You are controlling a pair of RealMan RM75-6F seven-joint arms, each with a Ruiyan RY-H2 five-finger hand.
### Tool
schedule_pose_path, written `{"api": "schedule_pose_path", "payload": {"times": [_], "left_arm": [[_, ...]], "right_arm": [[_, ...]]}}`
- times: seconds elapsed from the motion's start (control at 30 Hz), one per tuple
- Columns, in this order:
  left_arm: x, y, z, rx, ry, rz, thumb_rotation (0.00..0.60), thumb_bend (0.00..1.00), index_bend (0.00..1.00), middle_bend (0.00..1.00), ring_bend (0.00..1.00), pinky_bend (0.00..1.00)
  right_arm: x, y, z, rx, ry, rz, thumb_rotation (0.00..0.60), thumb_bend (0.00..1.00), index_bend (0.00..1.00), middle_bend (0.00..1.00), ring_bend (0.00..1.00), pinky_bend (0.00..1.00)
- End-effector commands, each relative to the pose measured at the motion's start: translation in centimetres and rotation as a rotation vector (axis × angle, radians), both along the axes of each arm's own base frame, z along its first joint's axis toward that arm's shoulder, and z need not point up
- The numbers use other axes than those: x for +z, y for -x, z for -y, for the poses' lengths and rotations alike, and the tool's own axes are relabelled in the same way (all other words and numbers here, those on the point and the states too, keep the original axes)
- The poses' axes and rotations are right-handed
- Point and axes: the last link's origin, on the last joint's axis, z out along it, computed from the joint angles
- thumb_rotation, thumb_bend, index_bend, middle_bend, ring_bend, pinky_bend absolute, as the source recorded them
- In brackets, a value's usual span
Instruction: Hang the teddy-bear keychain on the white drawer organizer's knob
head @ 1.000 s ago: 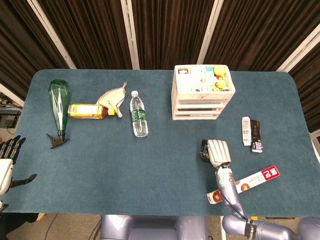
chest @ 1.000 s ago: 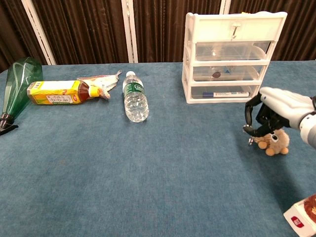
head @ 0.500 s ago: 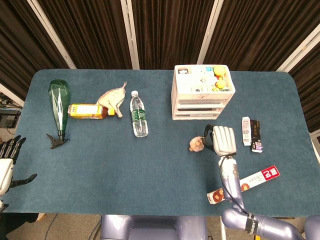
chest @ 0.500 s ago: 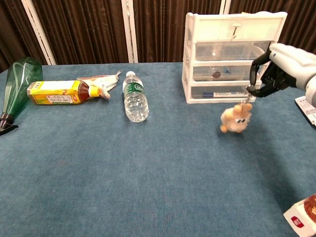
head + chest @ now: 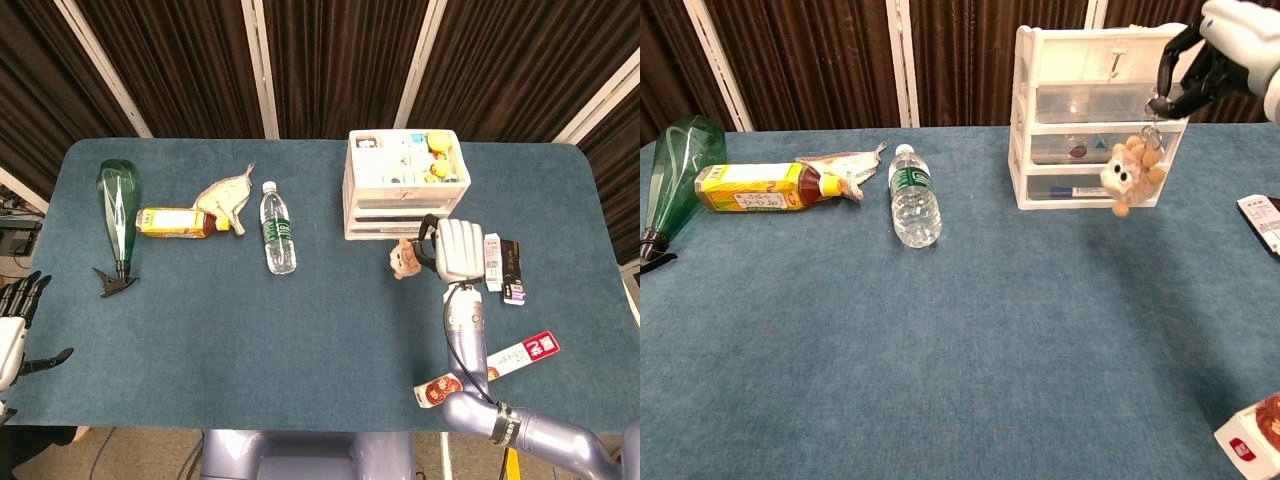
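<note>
My right hand (image 5: 1220, 50) (image 5: 458, 250) is raised in front of the white drawer organizer (image 5: 1110, 115) (image 5: 402, 185), pinching the ring of the teddy-bear keychain. The small tan bear (image 5: 1130, 170) (image 5: 405, 258) dangles below the fingers, level with the lower drawers. The top drawer's knob (image 5: 1119, 62) lies up and to the left of the hand, with nothing on it. My left hand (image 5: 15, 320) shows at the head view's left edge, off the table, fingers spread and holding nothing.
A water bottle (image 5: 912, 195), a yellow tea bottle (image 5: 765, 186), a green bottle (image 5: 680, 170) and a cloth (image 5: 845, 160) lie on the left half. Small boxes (image 5: 503, 265) lie right of the organizer; a red and white box (image 5: 490, 370) sits near the front edge.
My right hand has lifted the keychain off the table and carried it up and back to the organizer's front. The bear now swings in front of the drawers.
</note>
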Motion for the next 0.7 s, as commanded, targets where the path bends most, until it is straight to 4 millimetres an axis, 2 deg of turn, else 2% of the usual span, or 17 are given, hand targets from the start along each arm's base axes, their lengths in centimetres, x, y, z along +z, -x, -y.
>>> {"api": "schedule_pose_path", "payload": {"times": [0.03,0.7], "left_arm": [[0.0,0.0,0.0,0.001,0.002,0.001,0.6,0.0,0.0,0.0,0.0,0.0],[-0.1,0.1,-0.1,0.019,0.01,0.015,0.6,0.0,0.0,0.0,0.0,0.0]], "right_arm": [[0.5,-0.4,0.4,0.002,0.016,-0.005,0.6,0.37,0.64,1.0,1.0,0.97],[1.2,-2.5,2.7,0.001,0.095,0.006,0.6,0.37,0.63,1.0,1.0,0.97]]}}
